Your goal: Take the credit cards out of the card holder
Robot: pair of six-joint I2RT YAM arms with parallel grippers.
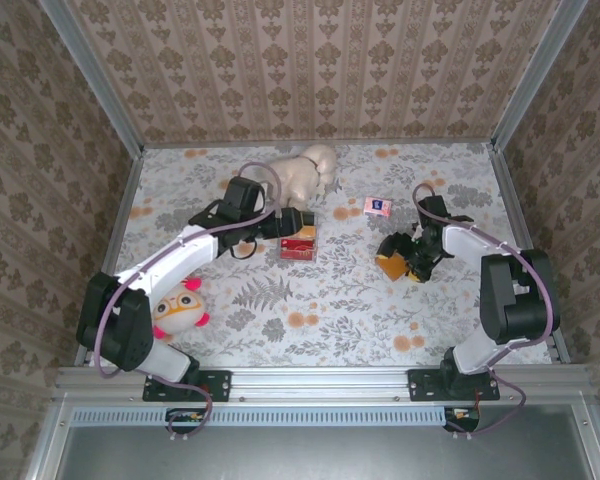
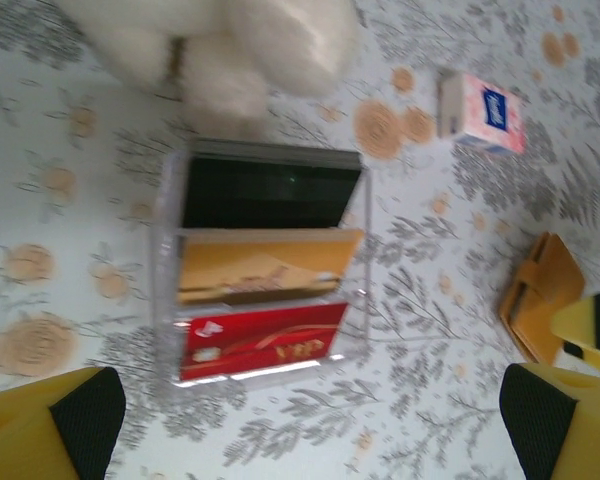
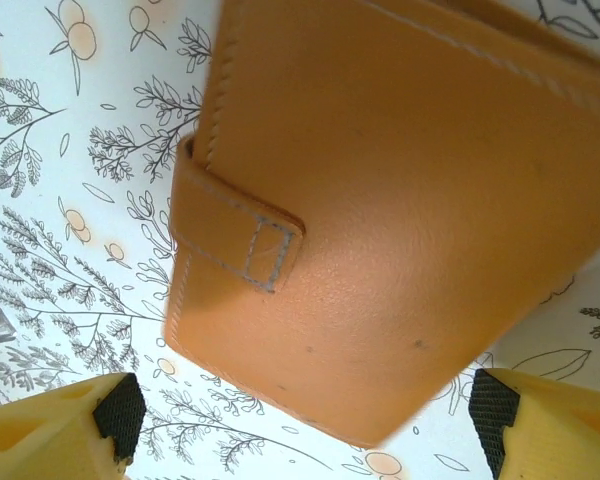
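Observation:
The credit cards (image 2: 255, 340) stand in a clear tiered rack (image 2: 170, 250): a black one at the back, a gold one in the middle, a red one in front. In the top view the cards (image 1: 298, 243) sit mid-table, and my left gripper (image 1: 286, 224) hovers over their back left edge. It is open, with the left gripper (image 2: 310, 430) holding nothing. The tan-orange card holder (image 3: 380, 200) lies folded shut, its strap (image 3: 235, 225) fastened. My right gripper (image 3: 305, 425) is open, astride its near corner, with fingertips (image 3: 120, 415) clear of the leather. The card holder (image 1: 390, 266) lies right of centre.
A cream plush toy (image 1: 305, 170) lies just behind the cards. A small pink packet (image 1: 377, 206) sits between the plush and the right arm. A yellow and pink toy (image 1: 180, 310) rests by the left arm's base. Metal rails (image 1: 115, 220) edge the table.

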